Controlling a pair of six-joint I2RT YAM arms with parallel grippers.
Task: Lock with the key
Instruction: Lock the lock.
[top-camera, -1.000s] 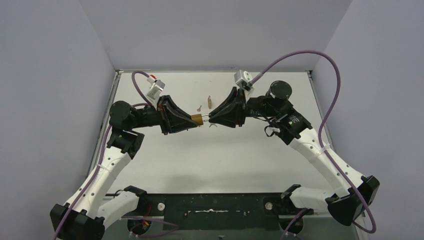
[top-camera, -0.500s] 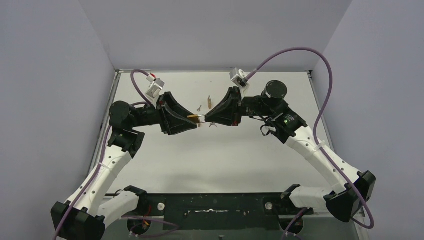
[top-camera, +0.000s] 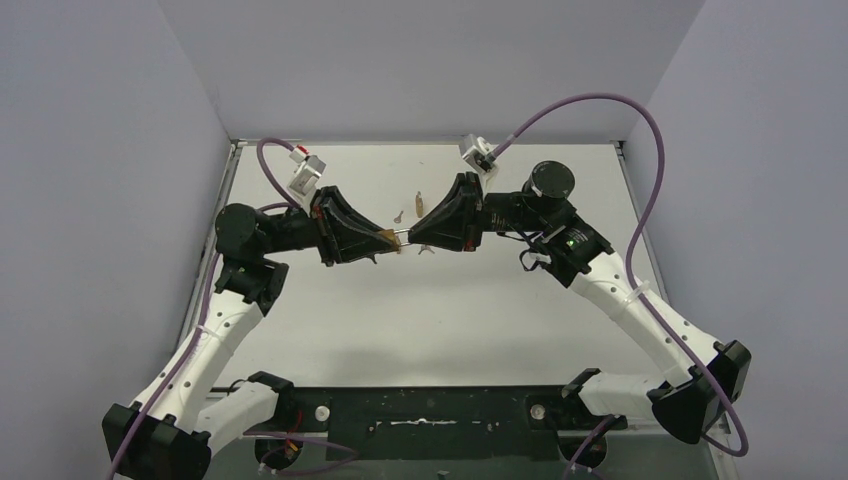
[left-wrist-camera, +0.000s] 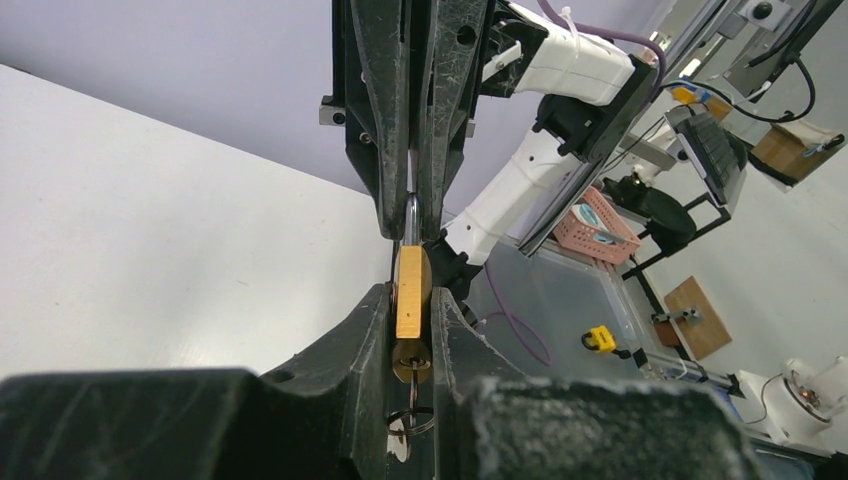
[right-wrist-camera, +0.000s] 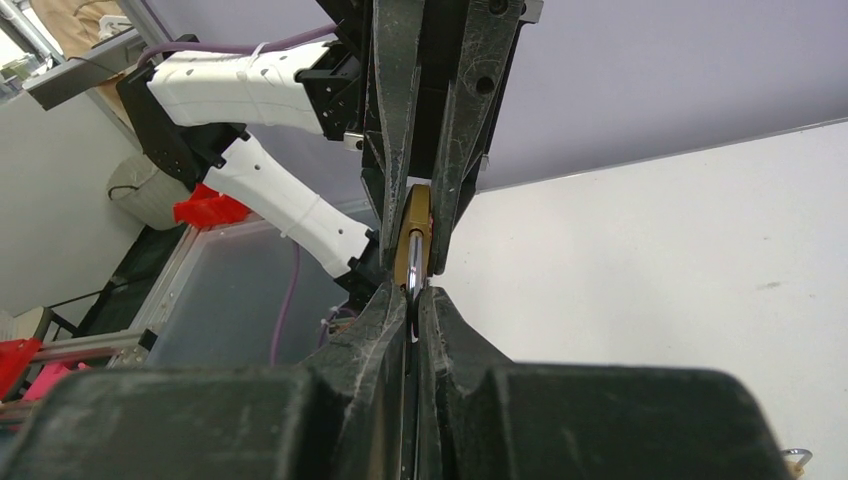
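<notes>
A brass padlock (top-camera: 386, 237) hangs in mid-air between the two arms above the white table (top-camera: 440, 310). My left gripper (top-camera: 380, 239) is shut on the padlock's body (left-wrist-camera: 409, 285). A key (left-wrist-camera: 413, 372) with a ring (left-wrist-camera: 412, 420) sits in the keyhole at the lock's bottom, between the left fingers. My right gripper (top-camera: 410, 237) is shut on the steel shackle (top-camera: 400, 237), which also shows in the left wrist view (left-wrist-camera: 411, 215). In the right wrist view the shackle (right-wrist-camera: 411, 283) runs between the right fingers into the brass body (right-wrist-camera: 413, 232).
A small brown piece (top-camera: 419, 203), a small key (top-camera: 399, 215) and another small metal bit (top-camera: 425, 249) lie on the table under and behind the grippers. Grey walls close the table at the back and sides.
The right gripper and the padlock have shifted slightly left. The right arm has pushed in towards the left gripper, so the gap between the two grippers is smaller.
</notes>
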